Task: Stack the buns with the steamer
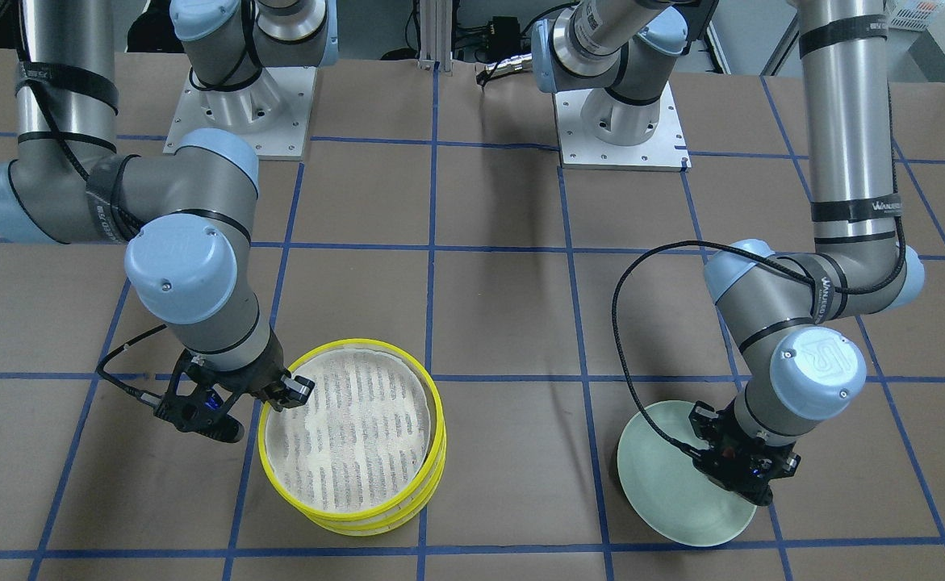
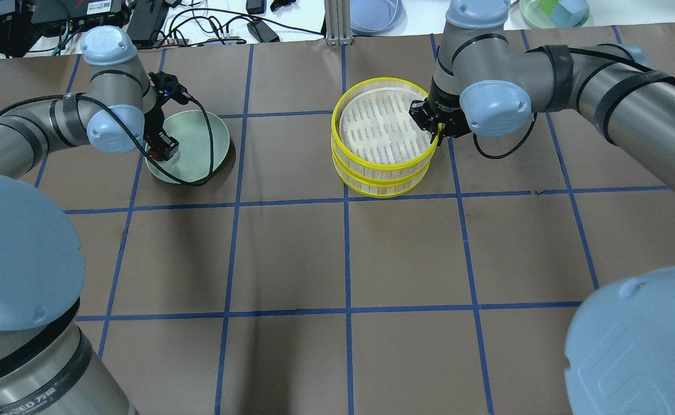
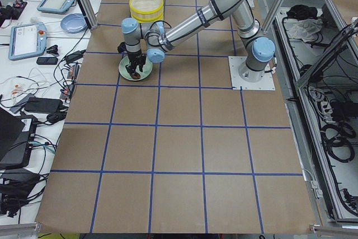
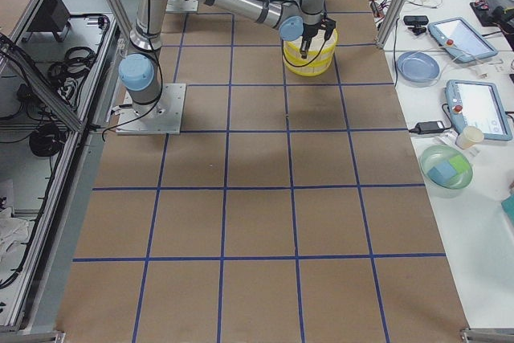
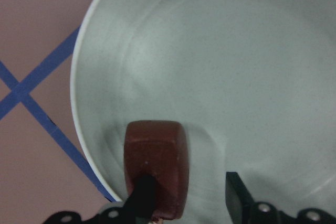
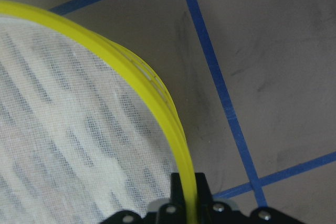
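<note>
1. Left fingers (image 2: pixel 163 145), closest to my wrist lens, are spread: one touches the brown bun (image 5: pixel 156 163), the other stands clear.
2. Its long axis runs across their closing line, so I judge a sideways shift comes before pinching.
3. That bun sits just inside the green plate (image 5: pixel 220 66) rim, on the counter (image 2: pixel 291 253).
4. Right fingers (image 2: pixel 434 129) pinch the stacked steamer (image 2: pixel 380 173) by its top yellow rim, nearly closed; my left arm is nearer.
</note>
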{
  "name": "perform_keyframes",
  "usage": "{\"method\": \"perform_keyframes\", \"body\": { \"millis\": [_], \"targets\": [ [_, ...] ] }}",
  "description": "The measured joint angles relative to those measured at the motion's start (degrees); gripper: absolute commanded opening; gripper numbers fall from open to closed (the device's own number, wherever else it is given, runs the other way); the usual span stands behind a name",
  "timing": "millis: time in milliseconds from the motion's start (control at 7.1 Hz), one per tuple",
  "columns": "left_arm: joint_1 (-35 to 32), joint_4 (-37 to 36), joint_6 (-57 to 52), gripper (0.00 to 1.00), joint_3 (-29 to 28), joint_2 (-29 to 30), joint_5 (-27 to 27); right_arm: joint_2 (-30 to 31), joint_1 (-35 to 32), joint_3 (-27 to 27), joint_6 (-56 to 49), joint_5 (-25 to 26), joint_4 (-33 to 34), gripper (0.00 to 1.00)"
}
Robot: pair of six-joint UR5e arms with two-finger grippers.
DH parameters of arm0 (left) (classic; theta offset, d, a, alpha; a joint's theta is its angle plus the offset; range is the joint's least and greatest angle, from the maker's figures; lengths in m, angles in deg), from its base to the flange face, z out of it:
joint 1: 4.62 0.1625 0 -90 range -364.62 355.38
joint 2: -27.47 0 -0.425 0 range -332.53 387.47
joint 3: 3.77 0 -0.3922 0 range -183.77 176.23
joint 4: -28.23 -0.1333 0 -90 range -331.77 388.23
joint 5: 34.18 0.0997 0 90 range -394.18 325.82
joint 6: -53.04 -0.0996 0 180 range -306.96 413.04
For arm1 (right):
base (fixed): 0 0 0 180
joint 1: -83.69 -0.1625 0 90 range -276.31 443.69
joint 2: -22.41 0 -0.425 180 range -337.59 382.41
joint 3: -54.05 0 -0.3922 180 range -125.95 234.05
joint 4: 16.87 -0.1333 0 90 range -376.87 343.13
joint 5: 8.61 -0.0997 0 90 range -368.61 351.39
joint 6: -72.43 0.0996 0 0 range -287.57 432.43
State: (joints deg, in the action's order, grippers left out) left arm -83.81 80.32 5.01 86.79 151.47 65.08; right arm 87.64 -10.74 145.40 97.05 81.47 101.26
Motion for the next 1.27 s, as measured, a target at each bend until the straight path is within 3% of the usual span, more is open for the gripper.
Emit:
{"method": "perform_keyframes", "body": {
  "millis": [705,987,1128,1268],
  "targets": [
    [-0.2,-0.9,2.7,0.0,-0.4,-2.6,-3.0,-0.2,-0.1,0.0,0.2,0.0,0.9,0.0],
    [-1.9,-1.7,11.4,0.0,-0.9,-5.1,-4.9,-0.3,-0.1,0.0,0.2,0.0,0.5,0.0],
    [-3.4,-2.1,17.7,0.0,-1.3,-6.1,-6.2,-0.3,-0.1,0.1,0.3,0.0,0.3,0.12],
    [-5.0,-2.3,24.6,0.0,-1.7,-7.0,-7.0,-0.3,-0.1,0.1,0.3,0.0,0.2,0.11]
  ]
}}
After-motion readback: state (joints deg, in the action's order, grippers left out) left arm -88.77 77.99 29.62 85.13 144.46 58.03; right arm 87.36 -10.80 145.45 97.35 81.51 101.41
